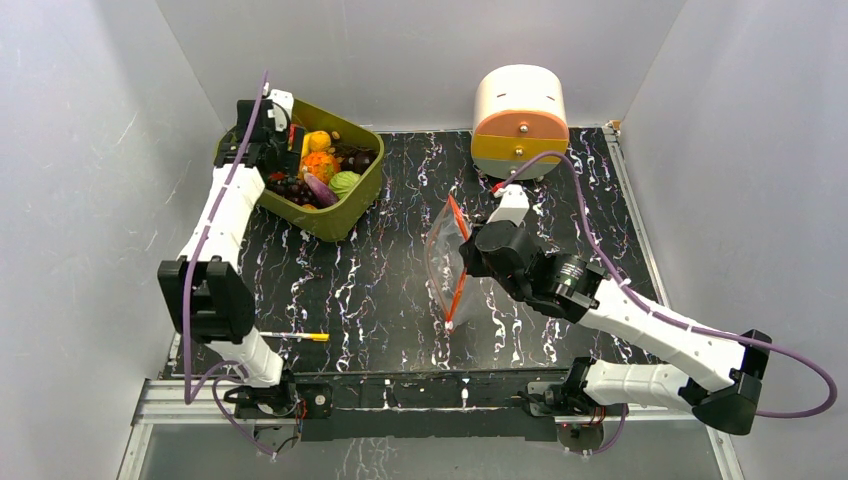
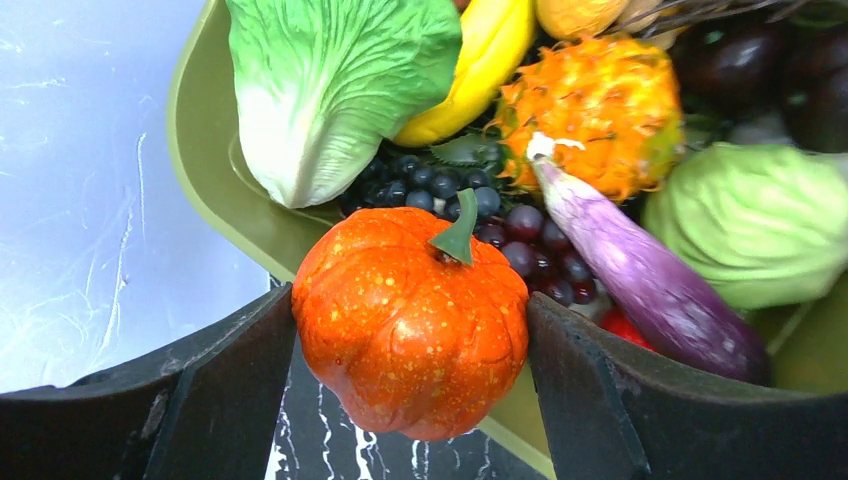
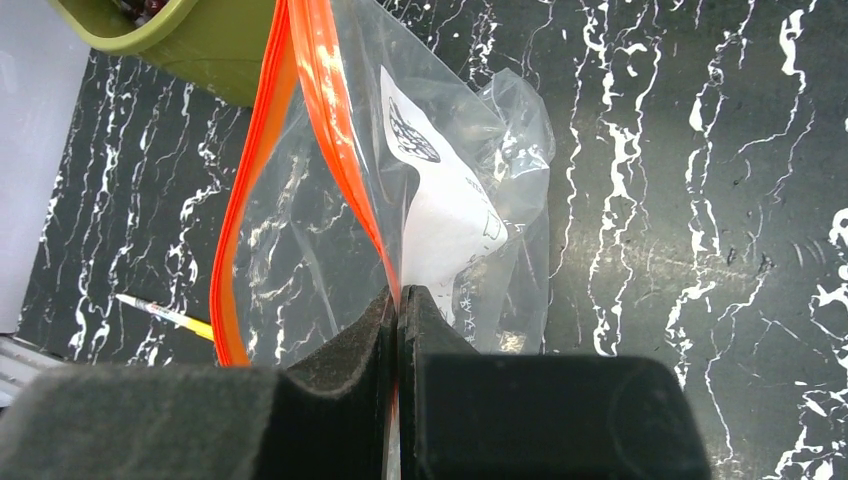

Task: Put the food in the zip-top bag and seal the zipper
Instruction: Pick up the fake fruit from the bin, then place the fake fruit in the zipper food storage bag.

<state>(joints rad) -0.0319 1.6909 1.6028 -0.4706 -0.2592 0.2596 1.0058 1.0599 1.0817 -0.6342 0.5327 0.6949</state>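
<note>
My left gripper (image 2: pixel 410 300) is shut on an orange toy pumpkin (image 2: pixel 400 345) with a green stem, its fingers pressed to both sides. The pumpkin hangs over the rim of the olive bin (image 2: pixel 200 170). More food lies in the bin beyond: lettuce (image 2: pixel 330 90), a purple eggplant (image 2: pixel 640 270), a yellow piece (image 2: pixel 480 60), a spiky orange fruit (image 2: pixel 600 110). My right gripper (image 3: pixel 398 295) is shut on the red-orange zipper (image 3: pixel 330 130) of the clear zip-top bag (image 3: pixel 450 210). It holds the bag upright at mid-table (image 1: pixel 445 265), mouth gaping towards the bin.
The olive bin (image 1: pixel 350 215) sits at the back left, with my left gripper (image 1: pixel 285 150) at its left side. A round cream-and-orange container (image 1: pixel 518 120) stands at the back right. A yellow-tipped pen (image 1: pixel 295 336) lies near the left arm's base. White walls enclose the table.
</note>
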